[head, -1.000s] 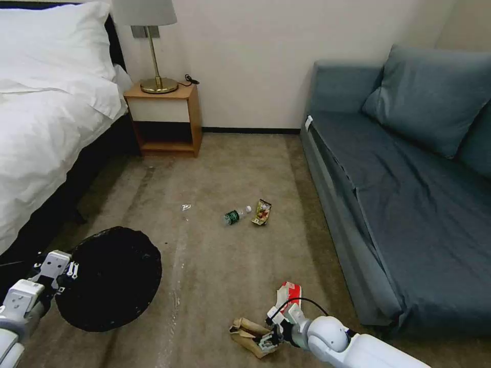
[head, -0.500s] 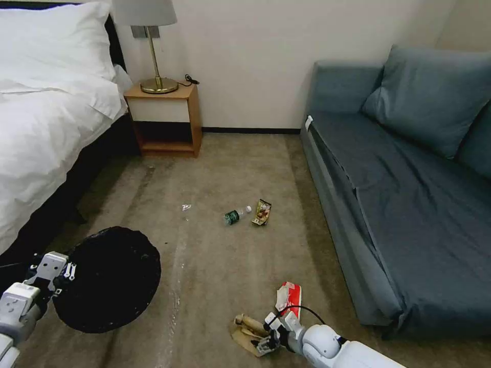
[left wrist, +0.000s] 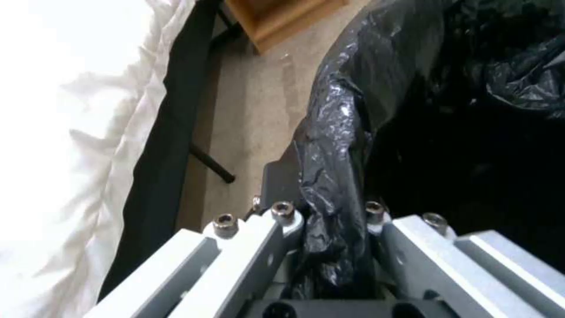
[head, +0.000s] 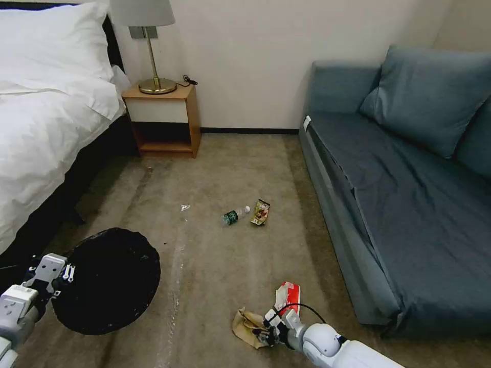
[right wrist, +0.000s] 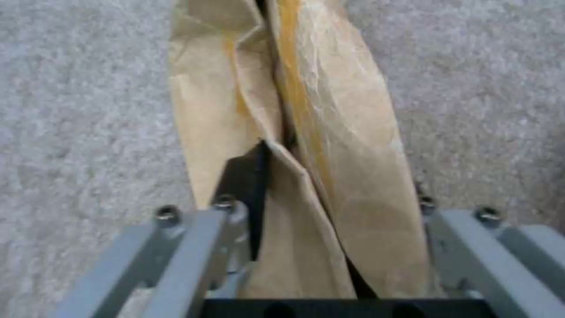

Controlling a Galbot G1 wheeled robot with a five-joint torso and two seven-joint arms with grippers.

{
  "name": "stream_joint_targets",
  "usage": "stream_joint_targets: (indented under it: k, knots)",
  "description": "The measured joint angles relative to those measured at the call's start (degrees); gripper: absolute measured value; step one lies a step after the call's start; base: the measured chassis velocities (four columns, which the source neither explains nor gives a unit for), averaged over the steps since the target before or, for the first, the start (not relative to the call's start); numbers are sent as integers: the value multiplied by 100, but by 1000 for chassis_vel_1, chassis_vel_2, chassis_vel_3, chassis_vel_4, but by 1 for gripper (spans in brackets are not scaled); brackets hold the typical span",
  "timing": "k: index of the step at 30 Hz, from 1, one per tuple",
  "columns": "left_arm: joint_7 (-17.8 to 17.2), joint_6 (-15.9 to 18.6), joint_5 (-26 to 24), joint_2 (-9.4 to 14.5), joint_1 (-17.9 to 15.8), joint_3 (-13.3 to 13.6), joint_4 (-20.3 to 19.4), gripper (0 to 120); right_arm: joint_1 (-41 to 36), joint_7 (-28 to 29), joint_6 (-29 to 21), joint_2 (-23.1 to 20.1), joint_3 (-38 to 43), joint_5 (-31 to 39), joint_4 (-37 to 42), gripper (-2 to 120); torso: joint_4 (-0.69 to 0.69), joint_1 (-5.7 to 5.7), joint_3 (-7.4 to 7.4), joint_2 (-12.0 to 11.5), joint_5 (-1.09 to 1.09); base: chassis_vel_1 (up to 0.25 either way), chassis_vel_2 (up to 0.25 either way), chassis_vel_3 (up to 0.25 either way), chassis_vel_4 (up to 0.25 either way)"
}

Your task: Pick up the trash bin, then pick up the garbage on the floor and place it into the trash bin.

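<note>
Jaws round paper bag on carpet

bin liner blk, glossy | paper bag tan-brn | wrapper red/wht | bottle green label | sofa blue-grey | carpet beige

bin at left claw, beside bed | paper bag between right claw fingers | wrapper just behind | bottle, packet farther ahead

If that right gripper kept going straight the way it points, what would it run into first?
The brown paper bag. The right gripper already has its fingers on either side of the bag on the carpet, so it would likely just push deeper into the paper.
</note>
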Motion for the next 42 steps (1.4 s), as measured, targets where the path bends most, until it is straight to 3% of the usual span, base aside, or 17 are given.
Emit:
stream_joint_targets:
  k: [2, 3, 4, 6, 9, 20, 27, 32, 39, 42]
  knots:
    - [1, -3, 0, -2, 0, 0, 3, 3, -2, -4, 0, -4, 5, 2, 9, 31, 0, 0, 0, 0, 0, 0, 0, 0, 0]
    - [1, -16, 2, -15, 3, -5, 12, 3, -12, -8, -3, -20, 35, 2, 56, 23, 1, 0, 0, -1, -2, 0, 0, 0, 0]
    - [1, -16, 2, -15, 3, -5, 12, 3, -12, -8, -3, -20, 35, 2, 56, 23, 1, 0, 0, -1, -2, 0, 0, 0, 0]
    - [3, -22, 2, -28, 18, -20, 12, 3, -23, -5, -4, -59, 130, 4, 177, 8, 0, 0, 0, -1, -6, 0, 0, 0, 0]
    - [5, -30, 2, -40, 33, -39, 11, 3, -34, 9, -7, -104, 219, 12, 298, 1, -1, 0, 0, -1, -7, 0, 0, 0, 0]
    - [34, -123, -13, -115, 65, -50, -32, 3, -241, 47, -43, -548, 694, 13, 1098, 0, -3, 0, -1, 0, -7, 0, 0, 0, 0]
    - [114, -134, -44, -141, 24, 31, -70, 3, -198, 60, -73, -822, 1281, 120, 2150, 0, -3, 0, -2, 0, -7, 0, 0, 0, 0]
    - [143, -158, -21, -186, -111, 187, 0, 3, 181, 280, -474, -939, 1500, 786, 3260, 0, -2, 0, -2, 1, -9, 0, 0, 0, 0]
    - [218, -227, -86, -209, -305, 348, 94, 3, 807, 694, -907, -761, 1190, 1682, 3931, 0, -2, -1, -2, 1, -9, 0, 0, 0, 0]
    - [235, -241, -192, -218, -342, 379, 80, 3, 918, 730, -943, -683, 1063, 1733, 3978, 0, -2, -1, -2, 1, -9, 0, 0, 0, 0]
